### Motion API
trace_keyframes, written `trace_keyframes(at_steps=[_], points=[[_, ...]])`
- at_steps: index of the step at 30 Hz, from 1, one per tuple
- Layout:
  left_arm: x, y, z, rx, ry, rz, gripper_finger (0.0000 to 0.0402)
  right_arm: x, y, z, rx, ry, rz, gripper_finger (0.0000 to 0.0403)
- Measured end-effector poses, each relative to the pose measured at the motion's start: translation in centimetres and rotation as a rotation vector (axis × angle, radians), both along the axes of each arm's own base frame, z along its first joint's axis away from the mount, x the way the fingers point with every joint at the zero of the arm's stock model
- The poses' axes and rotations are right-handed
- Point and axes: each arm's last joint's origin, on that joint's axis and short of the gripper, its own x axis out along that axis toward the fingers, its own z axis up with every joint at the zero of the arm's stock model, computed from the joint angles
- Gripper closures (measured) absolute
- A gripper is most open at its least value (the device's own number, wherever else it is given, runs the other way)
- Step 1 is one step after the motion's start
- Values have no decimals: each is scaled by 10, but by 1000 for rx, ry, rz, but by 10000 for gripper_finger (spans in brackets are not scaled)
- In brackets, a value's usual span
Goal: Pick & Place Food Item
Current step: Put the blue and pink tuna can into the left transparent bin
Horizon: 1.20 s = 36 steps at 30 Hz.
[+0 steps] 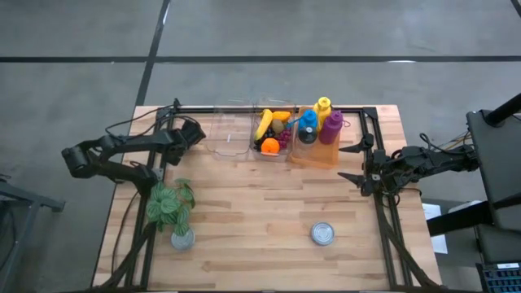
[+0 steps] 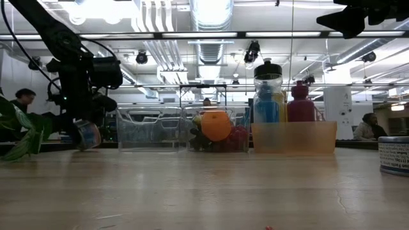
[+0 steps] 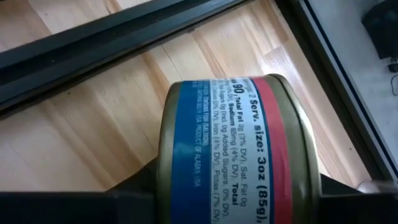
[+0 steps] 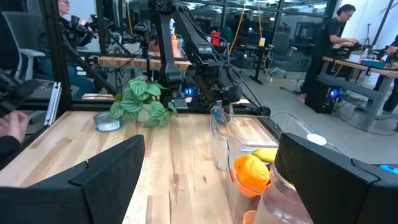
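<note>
High view: overhead, looking straight down on the whole counter (image 1: 269, 212). Low view: at counter height, facing level across it into the room. Left wrist view: very close on a can (image 3: 239, 155). Right wrist view: looks along the counter; shares the plant (image 4: 140, 99) with the high view.

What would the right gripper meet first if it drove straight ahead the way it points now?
Probably the orange tray holding the bottles, or the clear fruit bin beside it: the right gripper, jaws open, points across the table towards them. Depth is hard to judge.
</note>
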Motion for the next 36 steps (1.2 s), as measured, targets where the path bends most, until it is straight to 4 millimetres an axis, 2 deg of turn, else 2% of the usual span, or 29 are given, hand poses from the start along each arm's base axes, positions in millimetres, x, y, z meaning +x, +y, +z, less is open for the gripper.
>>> trace_keyframes(at_steps=[8, 12, 15, 24, 36], points=[[1, 0, 0, -12, -6, -22, 225, 0, 0, 0, -2, 0, 0, 32], [5, 2, 3, -12, 24, -133, 212, 0, 0, 0, -2, 0, 0, 32], [8, 5, 6, 9, 33, -193, 220, 0, 0, 0, -1, 0, 0, 32], [7, 4, 10, 15, 12, -202, 223, 0, 0, 0, -1, 0, 0, 32], [2, -1, 31, 77, -18, -306, 223, 0, 0, 0, -1, 0, 0, 32]])
